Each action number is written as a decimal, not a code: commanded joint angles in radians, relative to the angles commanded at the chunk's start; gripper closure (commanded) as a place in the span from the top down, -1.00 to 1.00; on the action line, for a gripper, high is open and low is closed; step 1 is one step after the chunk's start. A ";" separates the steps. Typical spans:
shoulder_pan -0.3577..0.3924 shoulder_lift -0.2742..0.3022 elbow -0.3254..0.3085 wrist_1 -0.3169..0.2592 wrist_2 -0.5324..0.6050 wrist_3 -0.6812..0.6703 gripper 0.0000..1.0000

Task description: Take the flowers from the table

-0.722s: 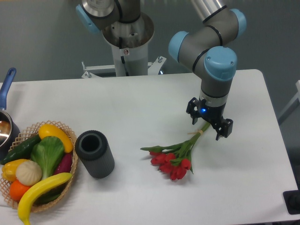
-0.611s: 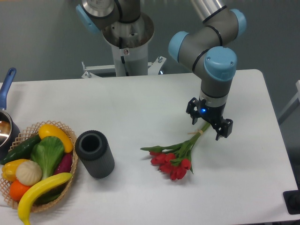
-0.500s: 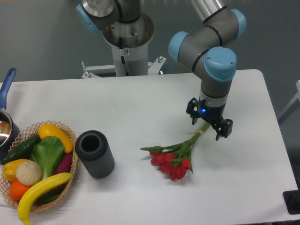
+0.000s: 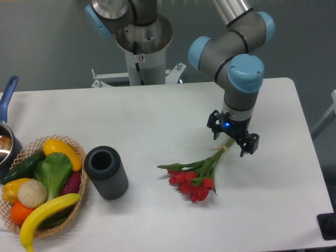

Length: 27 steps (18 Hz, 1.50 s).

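At the near left edge of the large white rectangular desk (image 4: 157, 121) stands a round wicker basket (image 4: 73, 212) full of colourful plastic fruit and vegetables, with a long yellow banana in front. Just right of it a dark grey cylinder with a hollow top (image 4: 106, 172) stands upright. Further right, near the middle of the desk, lies the small bunch of red tulip-like flowers with green stems (image 4: 197, 176). The red blooms point to the near side and the stems go up and to the right, tied with a pale band. Above the stem ends is the black two-finger tool (image 4: 233, 139) of the grey and blue arm. Its two fingers (image 4: 249, 144) are spread apart, one on each side of the stem tips. It pinches nothing; I cannot tell if it touches the stems. At the far left edge a pot with a blue handle (image 4: 7, 113) is partly visible.
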<state>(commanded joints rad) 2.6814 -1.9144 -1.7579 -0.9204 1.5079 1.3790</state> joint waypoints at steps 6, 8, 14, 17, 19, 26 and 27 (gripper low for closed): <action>-0.026 -0.038 -0.063 0.063 0.000 -0.006 1.00; -0.041 -0.049 -0.077 0.063 0.000 -0.026 1.00; -0.066 -0.109 -0.063 0.078 0.000 -0.054 1.00; -0.071 -0.127 -0.049 0.104 0.002 -0.054 1.00; -0.075 -0.137 -0.051 0.120 0.002 -0.057 0.54; -0.083 -0.138 -0.051 0.120 0.005 -0.143 -0.74; -0.081 -0.135 -0.046 0.120 0.005 -0.141 -0.77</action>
<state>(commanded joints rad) 2.6001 -2.0494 -1.8040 -0.8007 1.5125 1.2379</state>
